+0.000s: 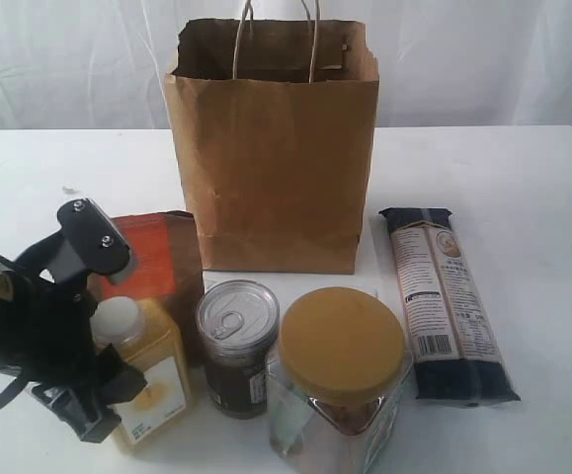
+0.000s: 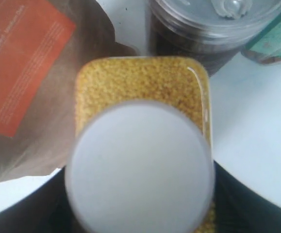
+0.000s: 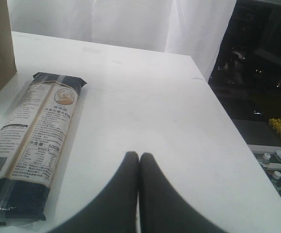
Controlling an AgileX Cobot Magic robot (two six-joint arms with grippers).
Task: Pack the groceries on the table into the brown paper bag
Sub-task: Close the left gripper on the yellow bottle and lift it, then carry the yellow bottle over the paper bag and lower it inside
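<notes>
The left hand (image 1: 106, 341), closed on the yellow-grain bottle (image 2: 140, 80) and gripping it, may tip it against the dark pull-tab can (image 1: 236, 346).

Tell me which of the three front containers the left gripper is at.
The white-capped yellow-grain bottle: the left gripper grips it, while the dark can and yellow-lidded jar stand untouched.

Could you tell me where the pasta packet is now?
The pasta packet lies flat on the table at the exterior view's right, beside the brown paper bag.
</notes>
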